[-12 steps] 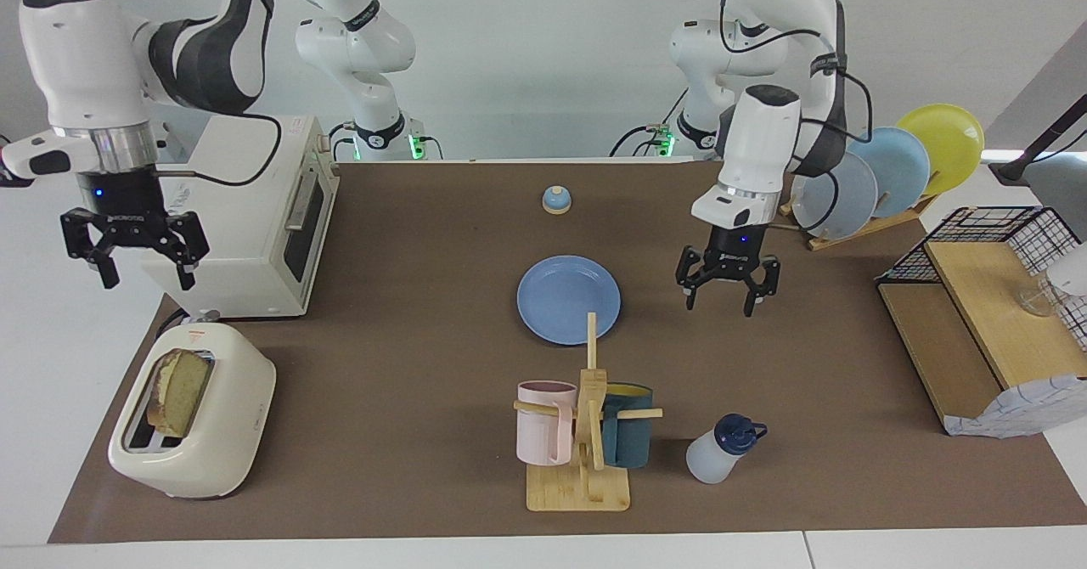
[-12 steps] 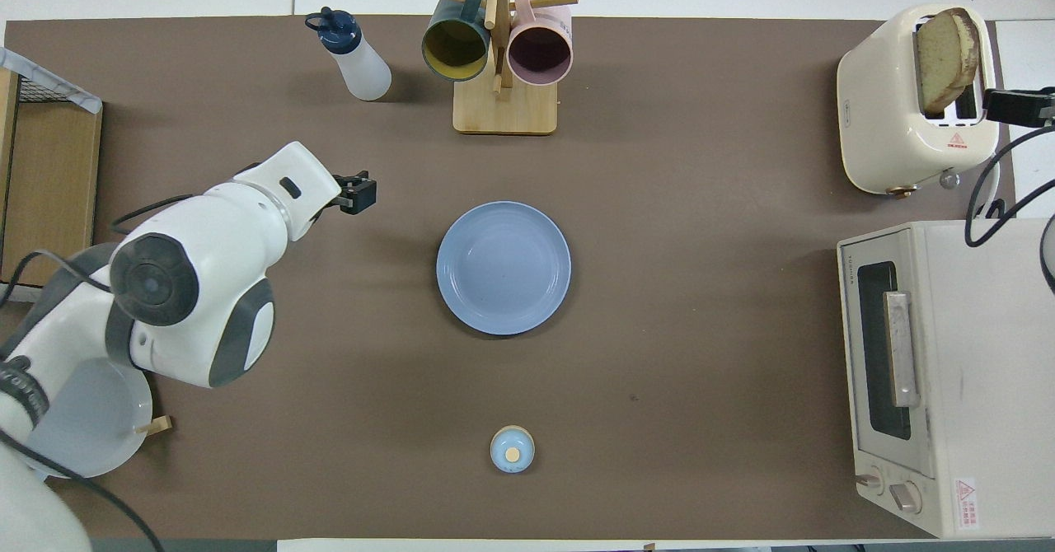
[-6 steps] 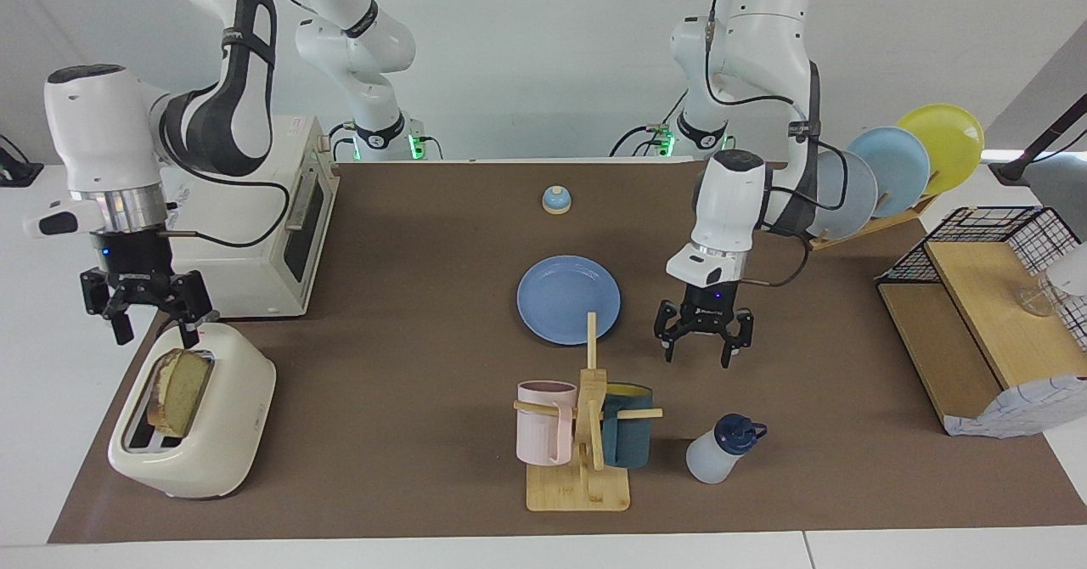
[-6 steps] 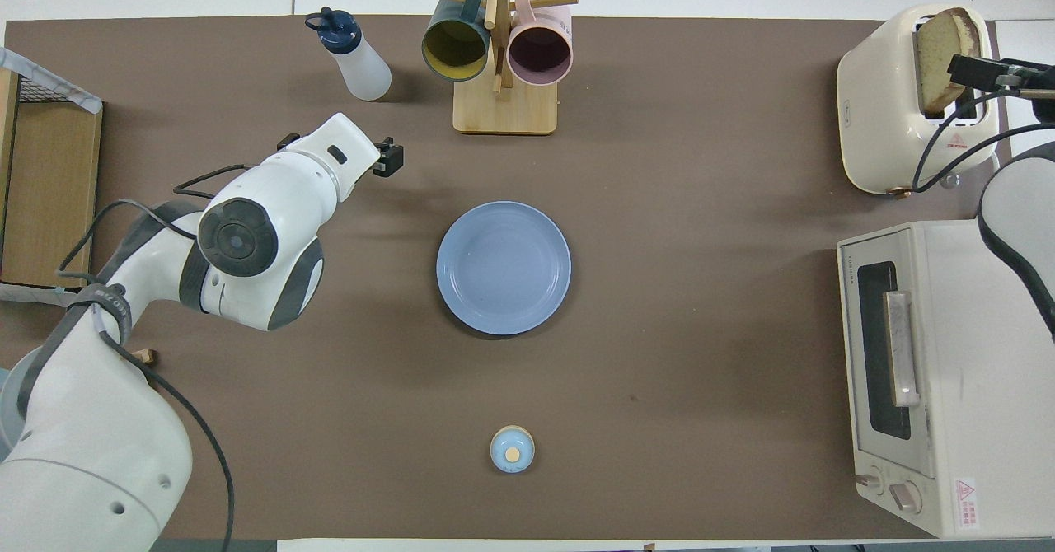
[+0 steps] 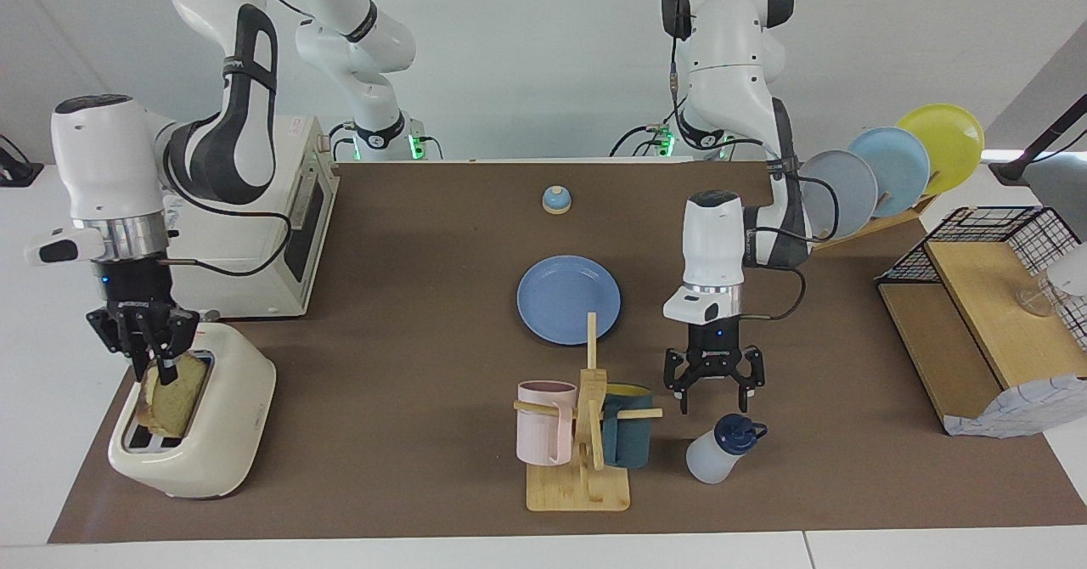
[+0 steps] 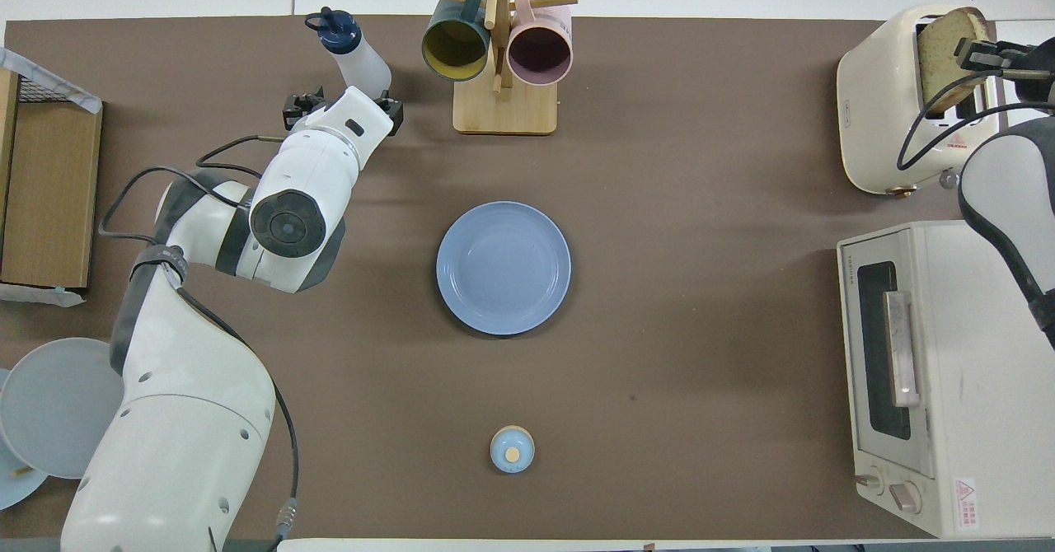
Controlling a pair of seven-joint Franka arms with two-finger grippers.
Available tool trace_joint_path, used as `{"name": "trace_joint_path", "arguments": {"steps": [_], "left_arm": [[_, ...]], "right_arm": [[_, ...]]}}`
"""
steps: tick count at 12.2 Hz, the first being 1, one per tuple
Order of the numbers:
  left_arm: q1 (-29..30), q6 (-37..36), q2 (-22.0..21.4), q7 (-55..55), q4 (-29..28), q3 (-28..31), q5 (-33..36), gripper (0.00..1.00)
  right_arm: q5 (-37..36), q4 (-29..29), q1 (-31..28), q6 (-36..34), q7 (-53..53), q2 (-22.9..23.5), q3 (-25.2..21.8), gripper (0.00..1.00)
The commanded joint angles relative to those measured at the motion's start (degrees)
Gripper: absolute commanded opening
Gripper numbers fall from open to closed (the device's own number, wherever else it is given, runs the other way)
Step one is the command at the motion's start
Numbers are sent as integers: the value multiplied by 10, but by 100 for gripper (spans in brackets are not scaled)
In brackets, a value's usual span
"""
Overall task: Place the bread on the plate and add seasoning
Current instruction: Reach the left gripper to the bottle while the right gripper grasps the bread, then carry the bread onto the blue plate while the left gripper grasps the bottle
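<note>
The bread (image 5: 174,403) stands upright in a cream toaster (image 5: 212,437) at the right arm's end of the table; it also shows in the overhead view (image 6: 935,58). My right gripper (image 5: 151,367) points down at the top edge of the slice, touching or nearly touching it. The blue plate (image 5: 569,297) lies flat and bare at the middle of the mat. The seasoning bottle (image 5: 713,457), white with a navy cap, stands beside the mug rack. My left gripper (image 5: 713,397) is open and empty, pointing down just above the mat next to the bottle's cap, not touching it.
A wooden mug rack (image 5: 586,446) with a pink and a teal mug stands beside the bottle. A white toaster oven (image 5: 255,212) stands near the toaster. A small bell (image 5: 556,199), a rack of upright plates (image 5: 883,170) and a wire shelf (image 5: 977,323) are also here.
My right gripper came down from beside the toaster oven onto the top of the slice. My left gripper moved from beside the plate down to the bottle.
</note>
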Motion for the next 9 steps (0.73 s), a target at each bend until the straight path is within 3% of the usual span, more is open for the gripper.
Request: {"name": "trace_joint_path", "arguments": {"steps": [1, 3, 5, 6, 9], "left_arm": [[18, 6, 23, -7, 33, 0, 5, 100], [53, 6, 24, -6, 46, -36, 6, 100], [114, -14, 27, 11, 81, -106, 7, 100], [117, -16, 26, 25, 79, -118, 4, 100], [123, -20, 28, 27, 86, -121, 8, 100]], "right_arm": [[6, 51, -10, -97, -24, 5, 3, 0], [2, 157, -25, -248, -86, 21, 3, 0], [-3, 225, -20, -388, -113, 8, 4, 0], [-7, 241, -11, -447, -111, -13, 6, 0], [-49, 237, 41, -525, -77, -46, 10, 0]]}}
